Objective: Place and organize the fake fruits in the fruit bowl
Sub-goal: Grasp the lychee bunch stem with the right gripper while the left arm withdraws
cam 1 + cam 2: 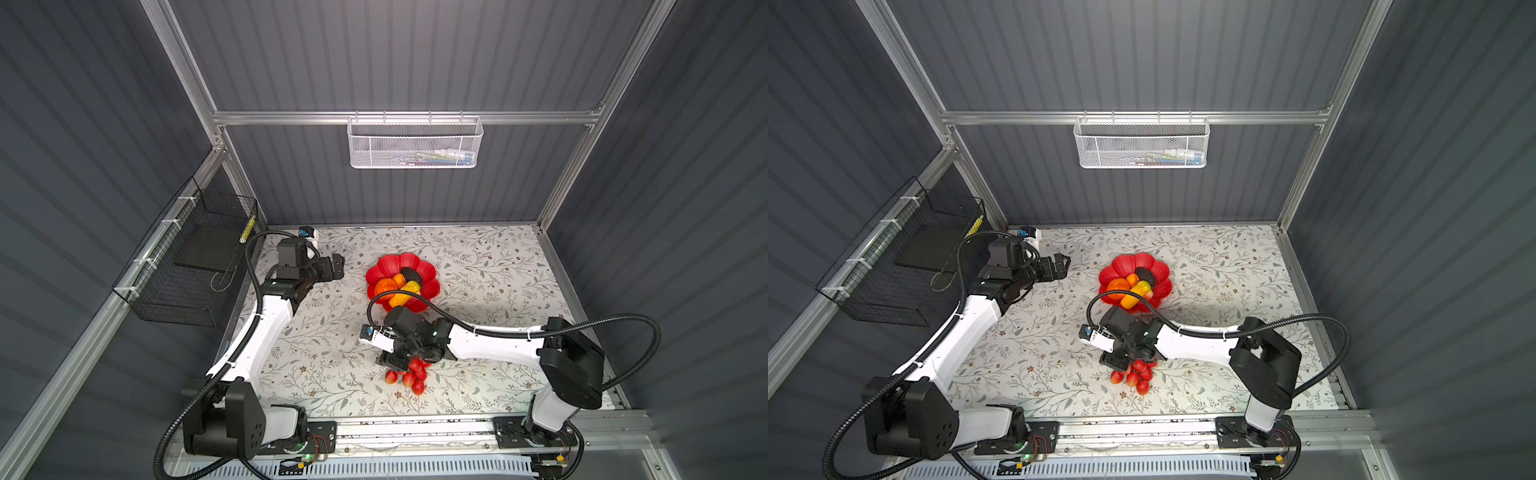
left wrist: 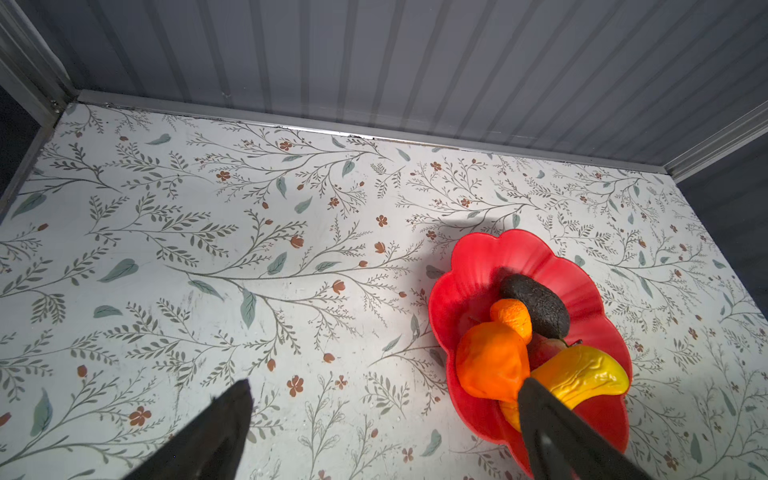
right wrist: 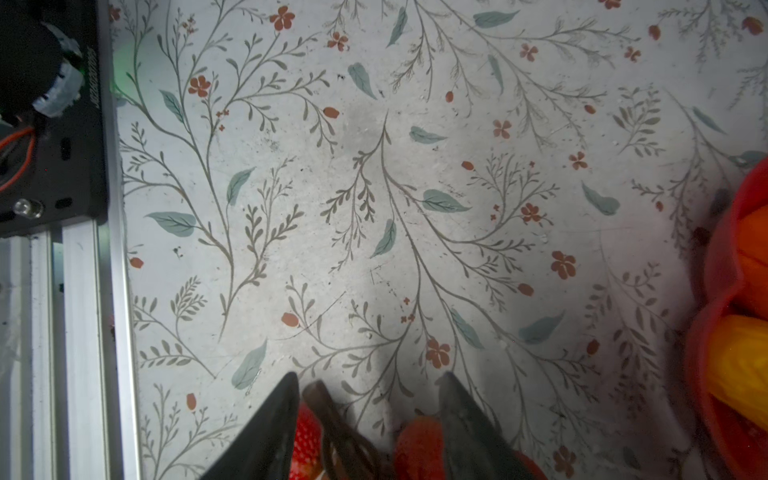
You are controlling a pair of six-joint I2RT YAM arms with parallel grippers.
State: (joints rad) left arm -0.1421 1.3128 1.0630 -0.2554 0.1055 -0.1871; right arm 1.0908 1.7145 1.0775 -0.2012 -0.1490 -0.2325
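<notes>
Overhead light brightens the flowered tabletop (image 1: 478, 270) in both top views; the walls (image 1: 395, 62) are dim, and the frame rails (image 1: 399, 117) bow near the edges. Ahead of the right gripper (image 3: 370, 376) lies a soft shadow; that view is murky, its fingers (image 3: 266, 436) blurred.

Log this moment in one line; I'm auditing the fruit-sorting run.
left gripper: open, beside fruit bowl | right gripper: fingers astride stem of grape bunch on table | in bowl: avocado, two oranges, yellow fruit
</notes>
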